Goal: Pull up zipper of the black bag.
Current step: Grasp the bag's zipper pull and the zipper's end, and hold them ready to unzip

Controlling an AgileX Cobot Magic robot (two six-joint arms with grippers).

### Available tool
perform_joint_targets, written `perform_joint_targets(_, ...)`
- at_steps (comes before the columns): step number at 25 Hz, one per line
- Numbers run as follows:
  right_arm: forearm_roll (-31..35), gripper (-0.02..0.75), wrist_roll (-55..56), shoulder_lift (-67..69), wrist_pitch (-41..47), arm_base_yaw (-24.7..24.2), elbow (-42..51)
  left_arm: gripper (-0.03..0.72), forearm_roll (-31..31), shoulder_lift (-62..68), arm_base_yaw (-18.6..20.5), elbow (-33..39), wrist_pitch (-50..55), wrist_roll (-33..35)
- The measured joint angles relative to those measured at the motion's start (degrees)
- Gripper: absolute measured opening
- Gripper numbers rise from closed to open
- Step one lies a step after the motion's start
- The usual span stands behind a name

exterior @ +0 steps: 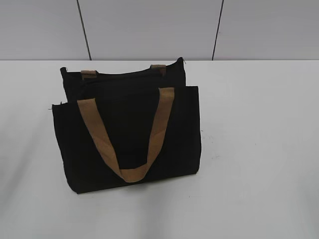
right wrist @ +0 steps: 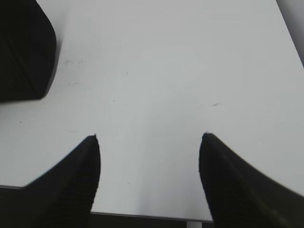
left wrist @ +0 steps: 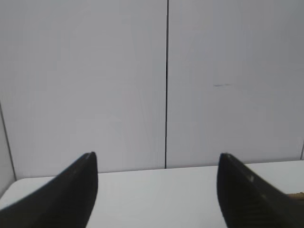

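On the white table [exterior: 259, 149] the black bag [exterior: 129, 144] stands upright near the middle, its front panel facing the exterior camera and one tan webbing handle [exterior: 124, 142] draped down across it in a loop. Along the far top edge runs the black zip line, and a small glint at the upper right corner looks like the zipper [exterior: 183, 60] pull (it is too small to be sure of its shape). Neither arm shows in the exterior view. The left gripper [left wrist: 157, 161] has its jaws spread wide and holds nothing; its camera sees only the grey wall panels [left wrist: 95, 85] and the table's far edge, with a sliver of tan at the lower right. The right gripper [right wrist: 149, 137] is likewise wide and empty, hovering over bare table with a black corner of the bag at the upper left of its view.

The step in hand, as I judge it, is the approach. To do it well, one gripper should pin the bag's fabric close beside the zip line so the cloth cannot bunch, while the other comes down squarely over the pull tab, narrows on the metal alone (not the handle stubs nearby), and draws straight along the track.
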Motion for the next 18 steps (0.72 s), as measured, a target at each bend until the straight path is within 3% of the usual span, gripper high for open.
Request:
perform_joint_targets(3,0.0,0.507,0.0,0.0,0.0,0.0,0.0,0.586,4.14,7.97,0.0,2.57,-10.92,-3.11)
perform_joint_targets(10,0.04,0.507,0.0,0.0,0.0,-0.07,0.0,0.584,21.58,29.63,0.0,2.83,-15.71,-16.32)
perform_joint_targets(18,0.04,0.507,0.0,0.0,-0.06,-0.07,0.0,0.575,26.0,55.09,0.96,2.83,-35.67,-11.53)
